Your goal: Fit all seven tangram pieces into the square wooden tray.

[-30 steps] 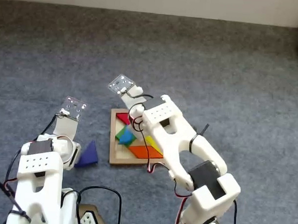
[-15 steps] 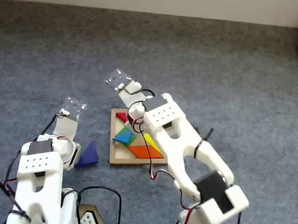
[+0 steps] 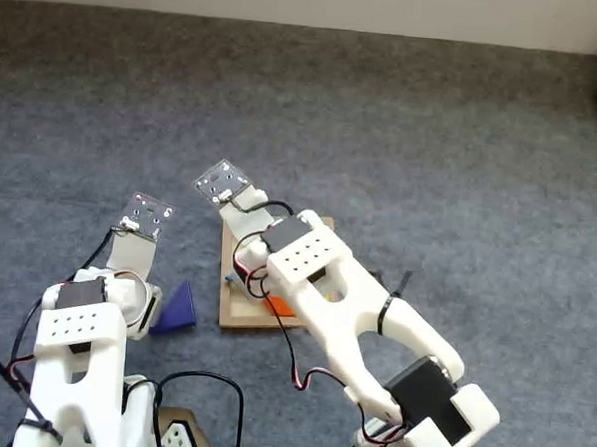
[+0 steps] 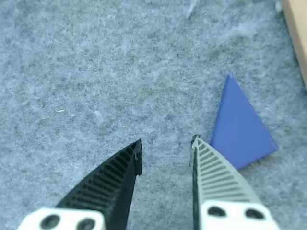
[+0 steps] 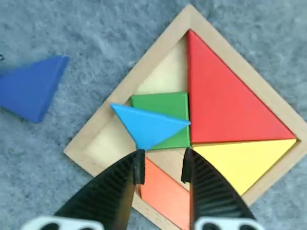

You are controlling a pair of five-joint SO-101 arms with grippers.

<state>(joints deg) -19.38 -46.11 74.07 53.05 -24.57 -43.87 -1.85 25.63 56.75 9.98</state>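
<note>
From above we see a dark blue triangle (image 3: 177, 307) lying just outside the tray (image 3: 224, 280); by the left wrist our left pincer (image 4: 166, 143) gapes empty off the tray; by the right wrist our right pincer (image 5: 162, 160), parted and empty, hovers over the tray, where a pale blue triangle (image 5: 148, 125) lies crooked, not yet seated.

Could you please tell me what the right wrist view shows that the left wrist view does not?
Right wrist view: the right gripper, fingers open, above the tray, which holds a red triangle, yellow triangle, green square, orange piece, and a light blue triangle lying partly over the green square. Left wrist view: the left gripper, fingers open over carpet. Both: the dark blue triangle on the carpet and the tray's wooden edge.
</note>
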